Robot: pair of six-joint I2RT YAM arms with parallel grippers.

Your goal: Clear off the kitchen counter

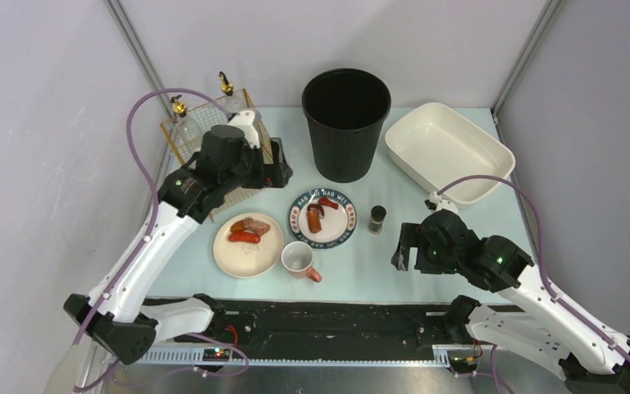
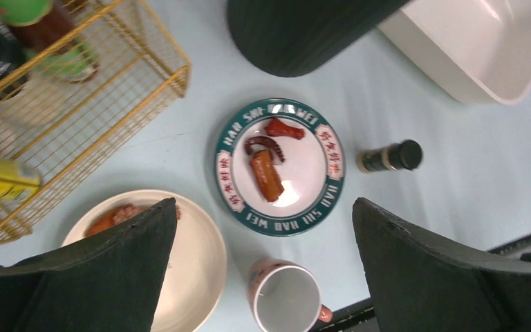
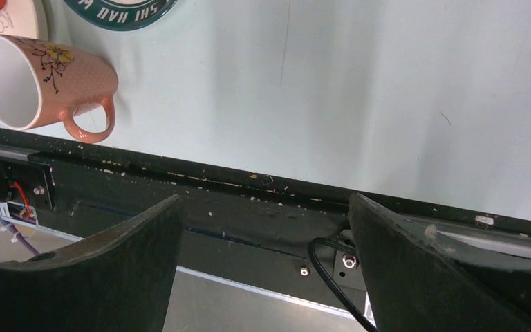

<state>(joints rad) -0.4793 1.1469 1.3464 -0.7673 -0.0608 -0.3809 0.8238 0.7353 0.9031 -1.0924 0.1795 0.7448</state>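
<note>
The left gripper [image 2: 263, 204] hung with its fingers spread wide and nothing between them, raised over the ten o'clock part of the kitchen counter [image 1: 361, 271] beside a yellow wire basket [image 1: 205, 131]. The pale green top lay well below its tips, with a green-rimmed plate [image 2: 280, 166] showing in the gap. The right gripper [image 3: 264, 200] was likewise spread and empty at about four o'clock on the counter, its fingers over the pale top behind the black front rail [image 3: 214, 187] and a pink mug [image 3: 41, 83] off at their ten o'clock.
</note>
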